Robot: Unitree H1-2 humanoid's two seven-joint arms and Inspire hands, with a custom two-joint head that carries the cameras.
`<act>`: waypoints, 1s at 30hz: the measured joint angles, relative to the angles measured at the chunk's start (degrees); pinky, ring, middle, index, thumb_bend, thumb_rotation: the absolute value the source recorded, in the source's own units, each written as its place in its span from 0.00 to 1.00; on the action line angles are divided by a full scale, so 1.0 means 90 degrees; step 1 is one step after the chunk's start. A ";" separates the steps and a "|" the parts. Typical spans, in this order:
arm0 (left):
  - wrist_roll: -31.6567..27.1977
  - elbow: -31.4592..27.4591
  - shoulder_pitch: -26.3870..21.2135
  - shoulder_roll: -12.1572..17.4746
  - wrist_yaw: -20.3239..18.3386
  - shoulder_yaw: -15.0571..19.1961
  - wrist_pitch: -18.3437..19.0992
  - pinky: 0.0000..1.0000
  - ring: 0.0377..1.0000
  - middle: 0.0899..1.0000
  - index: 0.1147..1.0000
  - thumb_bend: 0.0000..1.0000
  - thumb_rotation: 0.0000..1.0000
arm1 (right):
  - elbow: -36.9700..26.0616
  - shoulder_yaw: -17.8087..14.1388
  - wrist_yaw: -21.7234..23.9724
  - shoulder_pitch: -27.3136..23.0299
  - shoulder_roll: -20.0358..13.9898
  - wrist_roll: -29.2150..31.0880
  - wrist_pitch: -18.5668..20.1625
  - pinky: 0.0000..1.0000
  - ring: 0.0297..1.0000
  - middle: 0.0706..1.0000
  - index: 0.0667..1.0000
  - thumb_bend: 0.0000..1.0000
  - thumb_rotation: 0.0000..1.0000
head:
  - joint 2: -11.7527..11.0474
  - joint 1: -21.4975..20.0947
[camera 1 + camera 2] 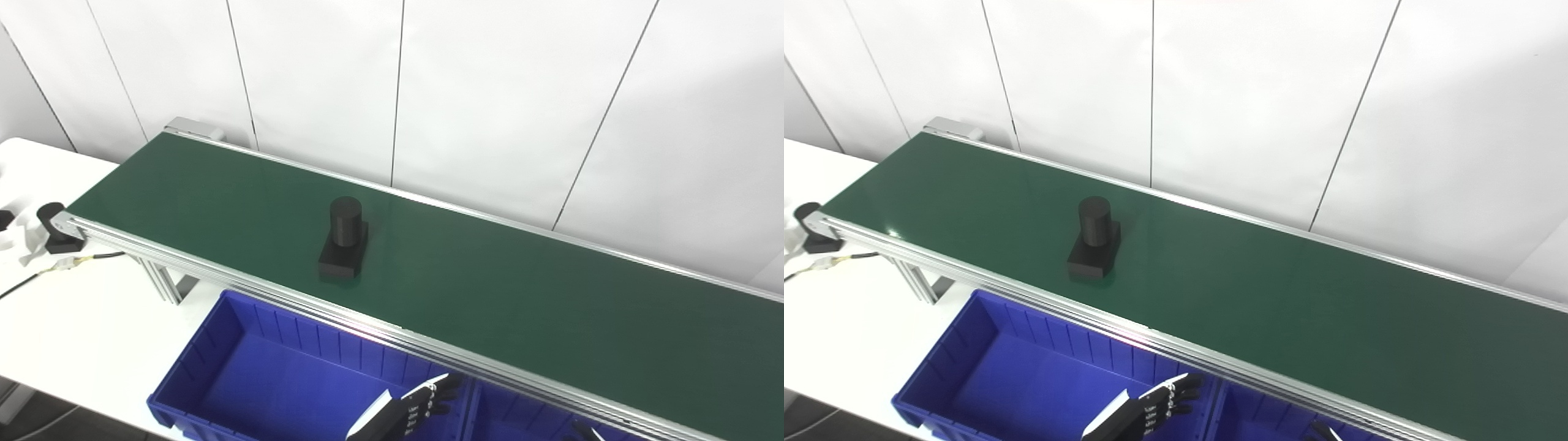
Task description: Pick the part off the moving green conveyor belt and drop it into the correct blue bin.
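Left hand (422,401) empty, fingers spread over blue bin (202,361), part (344,239) on belt (520,294)

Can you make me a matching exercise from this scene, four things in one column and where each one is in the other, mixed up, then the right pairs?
Things:
1. black part
2. left hand
3. left blue bin
4. cable

Places:
A. on the white table, left of the belt's end
B. above the blue bin, below the belt's near rail
C. on the green belt
D. under the belt's near edge, on the table

Pairs: 1-C, 2-B, 3-D, 4-A
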 measured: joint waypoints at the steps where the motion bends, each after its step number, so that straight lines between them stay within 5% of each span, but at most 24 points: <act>1: -0.0001 0.0000 0.0000 0.0010 0.0000 0.0000 0.0000 0.90 0.93 0.94 0.90 0.98 0.50 | -0.0066 0.0000 0.0007 0.0003 0.0009 0.0005 0.0000 0.84 0.88 0.93 0.85 0.96 0.57 | 0.0000 0.0000; 16: -0.0008 0.0003 -0.0006 0.0041 -0.0028 0.0028 -0.0002 0.90 0.93 0.94 0.90 0.98 0.50 | -0.1344 0.0120 0.0181 0.0058 0.0147 0.0200 -0.0003 0.79 0.87 0.91 0.85 0.99 0.54 | -0.0020 -0.0234; 30: -0.0011 0.0026 -0.0026 0.0088 -0.0135 0.0092 -0.0003 0.90 0.94 0.96 0.91 1.00 0.52 | -0.2396 0.0507 -0.0379 0.0011 -0.0004 0.0032 -0.0007 0.76 0.85 0.91 0.87 1.00 0.59 | -0.0088 -0.0547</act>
